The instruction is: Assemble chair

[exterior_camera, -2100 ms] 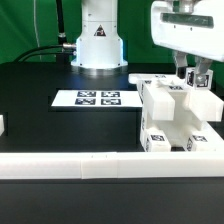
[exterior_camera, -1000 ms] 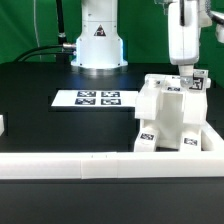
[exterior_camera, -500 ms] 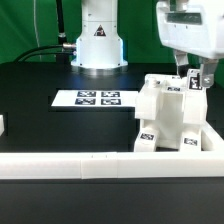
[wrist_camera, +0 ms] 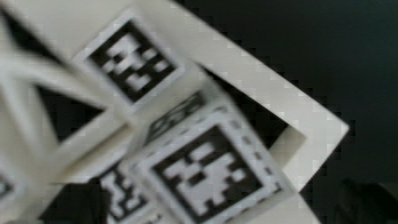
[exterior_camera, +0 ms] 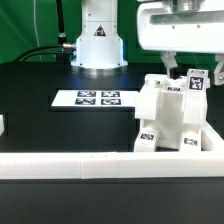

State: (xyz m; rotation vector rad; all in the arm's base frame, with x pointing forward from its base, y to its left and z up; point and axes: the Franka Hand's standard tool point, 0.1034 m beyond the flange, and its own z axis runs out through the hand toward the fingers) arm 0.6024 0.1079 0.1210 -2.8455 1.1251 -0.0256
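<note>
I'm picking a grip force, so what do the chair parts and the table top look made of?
The chair: likely rigid plastic, white with a dull sheen; thick blocky edges and cut-outs look moulded or printed. Its tags look like flat printed stickers. The table: black, matte, no glare; cloth or painted board, cannot tell which.

The chair (exterior_camera: 172, 118) is white plastic, dotted with small black-and-white square tags. The marker board (exterior_camera: 98, 98) is white with two rows of black-and-white tags. The table (exterior_camera: 35, 115) is black and the border rail (exterior_camera: 90, 165) is white.
</note>
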